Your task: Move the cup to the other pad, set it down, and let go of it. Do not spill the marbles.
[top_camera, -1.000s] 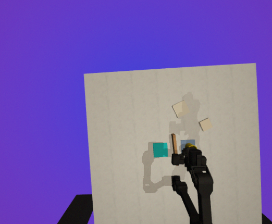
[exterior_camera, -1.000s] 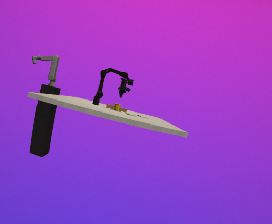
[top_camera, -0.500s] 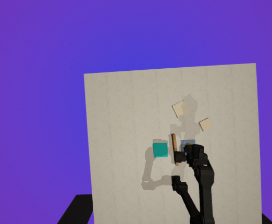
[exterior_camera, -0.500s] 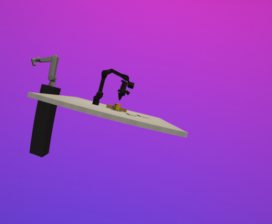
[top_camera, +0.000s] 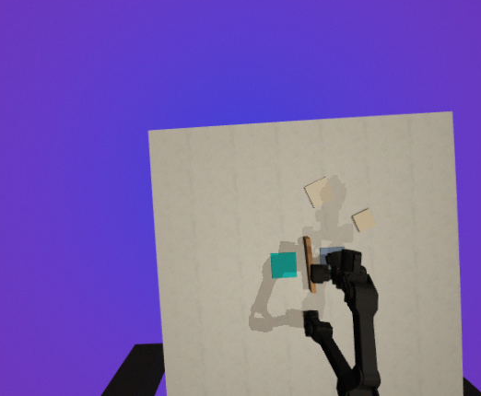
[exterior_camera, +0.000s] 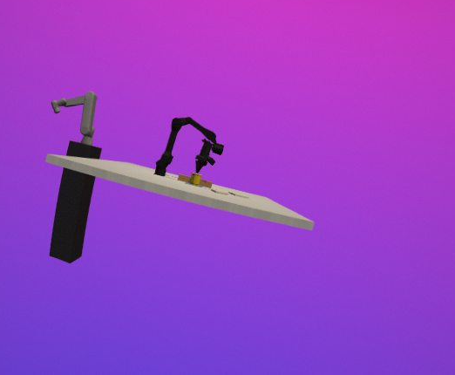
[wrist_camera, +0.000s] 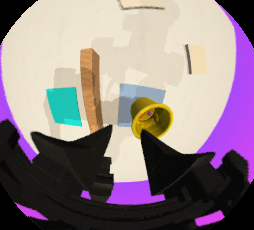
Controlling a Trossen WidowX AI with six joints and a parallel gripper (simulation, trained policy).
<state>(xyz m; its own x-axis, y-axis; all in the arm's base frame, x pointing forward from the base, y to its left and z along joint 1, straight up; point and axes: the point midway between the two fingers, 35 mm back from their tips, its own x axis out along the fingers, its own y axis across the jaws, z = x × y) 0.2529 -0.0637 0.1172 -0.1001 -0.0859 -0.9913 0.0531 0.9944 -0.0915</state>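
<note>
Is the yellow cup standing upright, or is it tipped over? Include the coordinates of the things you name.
Upright: in the exterior view, the cup (exterior_camera: 196, 179) (wrist_camera: 160, 123) stands with its sides vertical.

A bare robot test stage, with no recognisable room around it
A pale tabletop (top_camera: 216, 193) (exterior_camera: 121, 174) (wrist_camera: 29, 45) carries a black robot arm (top_camera: 366, 313) (exterior_camera: 172, 141), a wooden bar (top_camera: 310, 264) (exterior_camera: 206, 184) (wrist_camera: 90, 80) and flat teal (top_camera: 283, 265) (wrist_camera: 64, 106) and blue (top_camera: 325, 251) (wrist_camera: 126, 100) pads; a grey arm (exterior_camera: 89, 113) tops a black pedestal (exterior_camera: 71, 214) at one end. Plain purple and magenta surrounds everything, so whether it belongs to a lab or a workshop cannot be told.
</note>
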